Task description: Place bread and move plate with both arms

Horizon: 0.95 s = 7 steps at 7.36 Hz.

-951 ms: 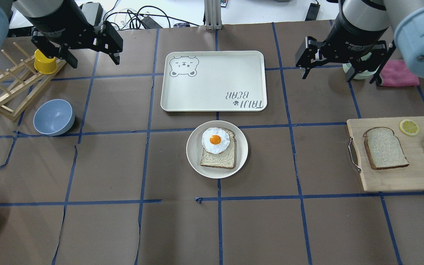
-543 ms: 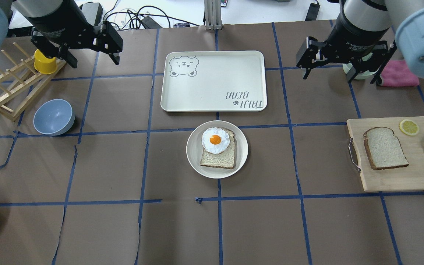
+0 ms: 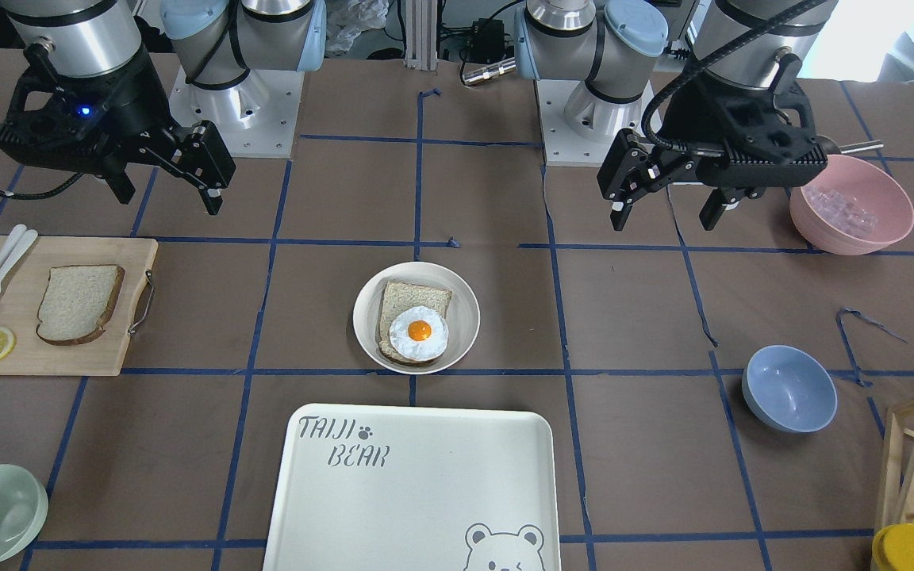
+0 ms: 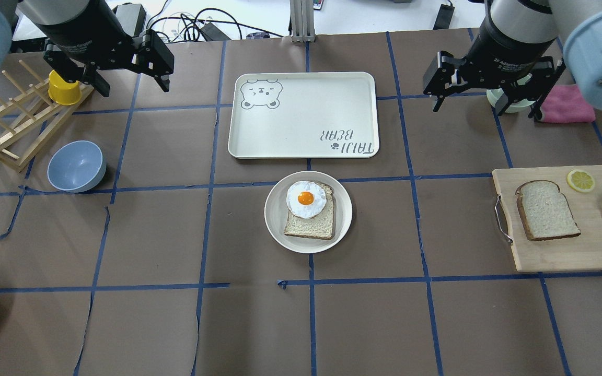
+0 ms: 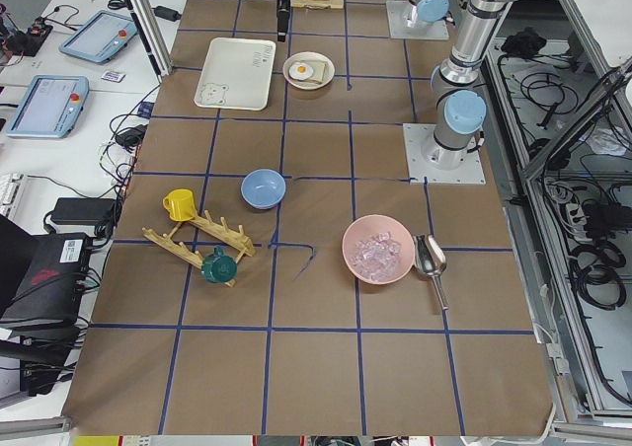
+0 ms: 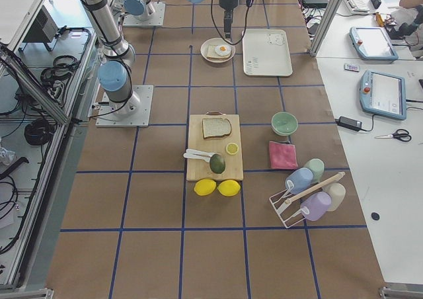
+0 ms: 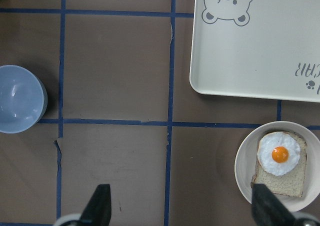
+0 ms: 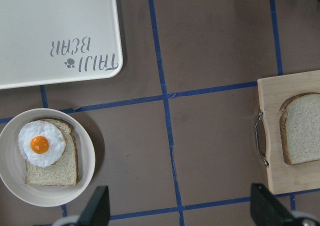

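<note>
The bread lies flat on a wooden cutting board at the right; it also shows in the front view and the right wrist view. The plate sits mid-table and holds a tanner slice with a fried egg; the plate shows too in the front view, the left wrist view and the right wrist view. My left gripper hangs open and empty above the far left. My right gripper hangs open and empty above the far right, well behind the bread.
A white "TAIJI BEAR" tray lies just beyond the plate. A blue bowl and a wooden rack with a yellow cup stand at left. The cutting board also holds a lemon slice, cutlery and an avocado. A pink bowl stands near the robot's left side.
My right gripper has not moved. The left gripper, the bread and the plate have not moved.
</note>
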Motion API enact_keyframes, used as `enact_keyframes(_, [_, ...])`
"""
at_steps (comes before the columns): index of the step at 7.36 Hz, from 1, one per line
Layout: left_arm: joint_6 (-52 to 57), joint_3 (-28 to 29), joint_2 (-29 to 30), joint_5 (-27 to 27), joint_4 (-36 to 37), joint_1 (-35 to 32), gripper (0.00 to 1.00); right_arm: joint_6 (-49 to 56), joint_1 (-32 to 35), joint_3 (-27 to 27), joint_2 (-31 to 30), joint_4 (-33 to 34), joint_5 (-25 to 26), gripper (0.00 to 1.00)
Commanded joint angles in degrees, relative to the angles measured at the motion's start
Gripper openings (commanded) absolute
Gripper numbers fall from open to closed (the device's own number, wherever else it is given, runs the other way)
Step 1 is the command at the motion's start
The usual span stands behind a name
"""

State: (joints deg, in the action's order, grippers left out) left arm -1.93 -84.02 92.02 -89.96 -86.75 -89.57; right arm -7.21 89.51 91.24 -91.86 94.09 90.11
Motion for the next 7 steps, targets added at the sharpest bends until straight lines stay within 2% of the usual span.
enact_keyframes(1, [0.00,0.00,0.00,0.05,0.00,-0.07,1.00,0.00,0.23,-0.18,-0.25,-0.13,-0.54,1.00])
enact_keyframes(7, [0.00,0.00,-0.17,-0.04,0.00,-0.07,1.00,0.00,-0.03,0.26,-0.25,0.13,-0.45,1.00])
